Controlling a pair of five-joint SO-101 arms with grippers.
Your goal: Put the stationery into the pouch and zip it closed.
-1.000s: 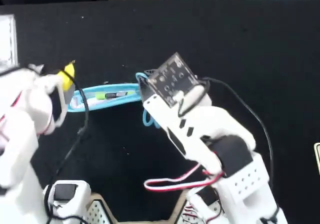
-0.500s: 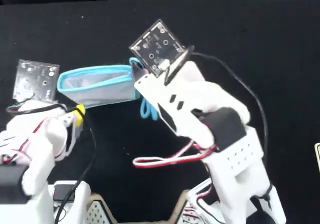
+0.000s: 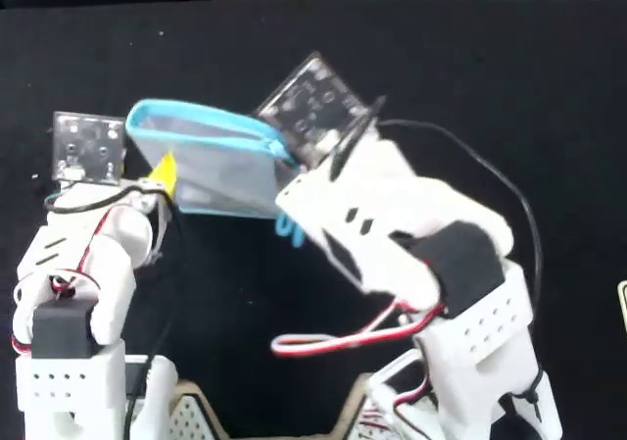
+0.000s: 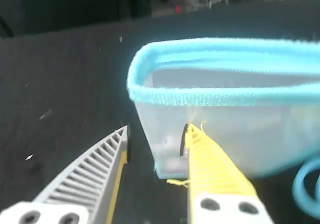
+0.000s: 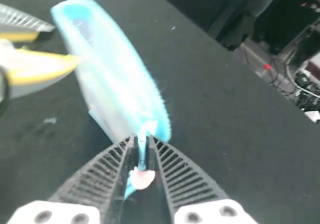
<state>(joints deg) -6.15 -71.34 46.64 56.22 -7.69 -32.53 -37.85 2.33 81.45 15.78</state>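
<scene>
Right gripper is clamped tight on one end of the pouch, pinching the blue edging between its ribbed jaws. Over the last second it has held that end above the black table. The pouch hung edge-on with a green pen showing inside, and now it hangs tilted, its translucent side turned to the high camera. A blue strap loop dangles just below the gripped end.

At the far end of the pouch from that grip, the left gripper has swung in from the table's side and stands part open. Its yellow finger touches the pouch's lower corner and its grey finger is clear of the fabric. It grips nothing.

Beyond the left gripper's tips, the blue rim still parts into two bands with a gap between them, so the mouth looks unzipped at that end. I cannot make out the contents through the wall.

The loading seems done and the pair appear to be setting up for the zip, one arm anchoring and the other needing a hold. With the pouch tilted and its mouth open, the contents could slide out.
</scene>
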